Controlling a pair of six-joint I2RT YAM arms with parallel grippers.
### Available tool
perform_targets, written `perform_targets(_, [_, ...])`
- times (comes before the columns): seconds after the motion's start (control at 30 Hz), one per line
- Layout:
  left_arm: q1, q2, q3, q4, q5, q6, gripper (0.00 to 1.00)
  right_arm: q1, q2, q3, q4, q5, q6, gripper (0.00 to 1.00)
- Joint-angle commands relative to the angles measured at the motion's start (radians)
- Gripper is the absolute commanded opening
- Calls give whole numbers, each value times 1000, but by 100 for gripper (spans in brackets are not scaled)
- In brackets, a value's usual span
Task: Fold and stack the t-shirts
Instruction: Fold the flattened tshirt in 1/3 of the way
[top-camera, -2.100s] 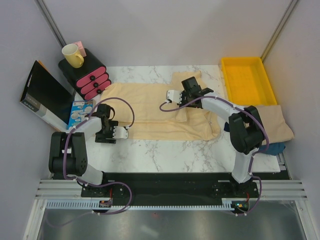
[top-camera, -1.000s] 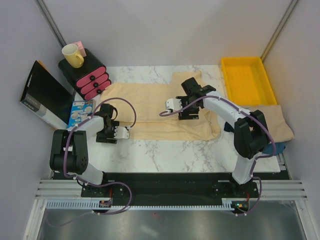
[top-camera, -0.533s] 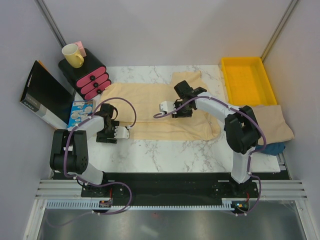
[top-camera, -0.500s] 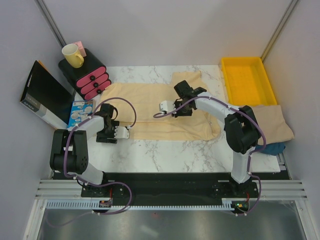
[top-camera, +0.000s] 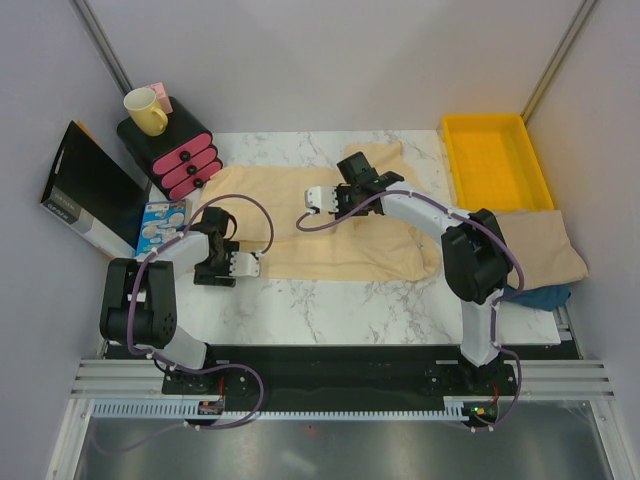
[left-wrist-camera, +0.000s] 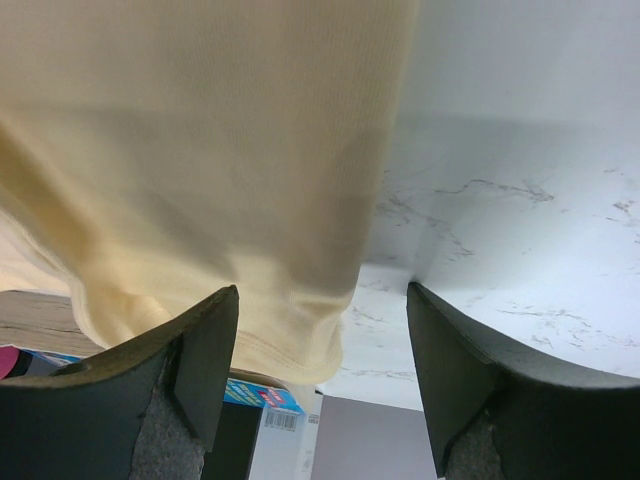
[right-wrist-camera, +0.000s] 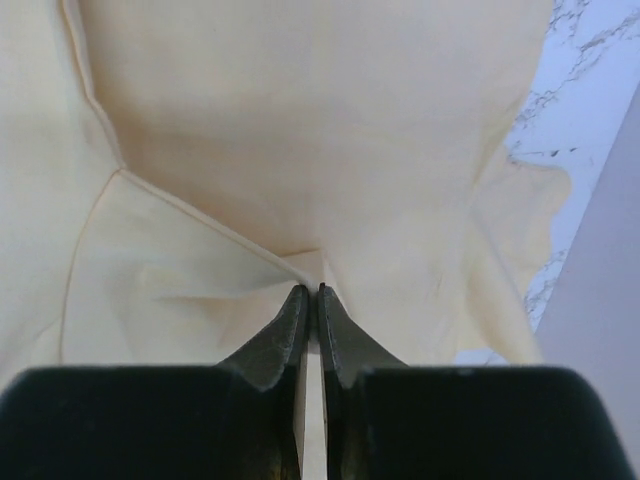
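A pale cream t-shirt (top-camera: 290, 245) lies spread across the marble table. My right gripper (top-camera: 345, 195) is over its back middle, shut on a raised fold of the fabric (right-wrist-camera: 300, 120); in the right wrist view the right gripper (right-wrist-camera: 308, 290) has its jaws pressed together on the crease. My left gripper (top-camera: 210, 268) sits at the shirt's near left edge and is open. In the left wrist view the left gripper (left-wrist-camera: 320, 295) has the shirt's hem (left-wrist-camera: 290, 345) between its fingers, untouched. A second beige t-shirt (top-camera: 555, 245) lies bunched at the table's right edge.
A yellow tray (top-camera: 495, 160) stands at the back right. At the back left are a pink drawer unit (top-camera: 175, 150) with a yellow mug (top-camera: 145, 110), a black board (top-camera: 85, 190) and a blue box (top-camera: 160, 225). A blue cloth (top-camera: 545, 297) lies under the second shirt.
My right gripper has shut on a fold of the shirt and moved left with it. The left arm has stayed still.
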Motion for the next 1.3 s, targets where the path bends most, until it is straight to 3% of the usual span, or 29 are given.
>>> perform_targets(0.0, [-18,29,-25,-10,118,-63,75,29,50,39,140,62,18,13])
perform_targets(0.13, [-23,31,-24,-10,119,-66,75,47,70,37,212,67,31,33])
perform_targets(0.27, [-23,37,-14,-10,116,-65,75,72,78,-22,401,210,60,57])
perform_targets(0.57, [-32,60,12,-10,116,-63,75,72,79,-98,725,488,110,63])
perform_targets(0.7, [-37,49,16,-12,119,-63,75,38,69,-49,632,510,158,60])
perform_targets(0.77, [-37,22,12,-13,124,-62,76,-18,76,102,336,395,303,59])
perform_targets(0.8, [-37,11,10,-15,127,-54,76,-44,82,163,98,299,337,59])
perform_targets(0.9, [-37,-31,-4,-19,144,-42,77,-132,125,307,-202,76,400,59])
perform_targets(1.13, [-54,-8,58,-18,185,-71,77,-198,150,209,-249,-35,407,34])
perform_targets(1.27, [-63,5,85,-19,184,-74,77,-200,167,191,-245,-75,406,32])
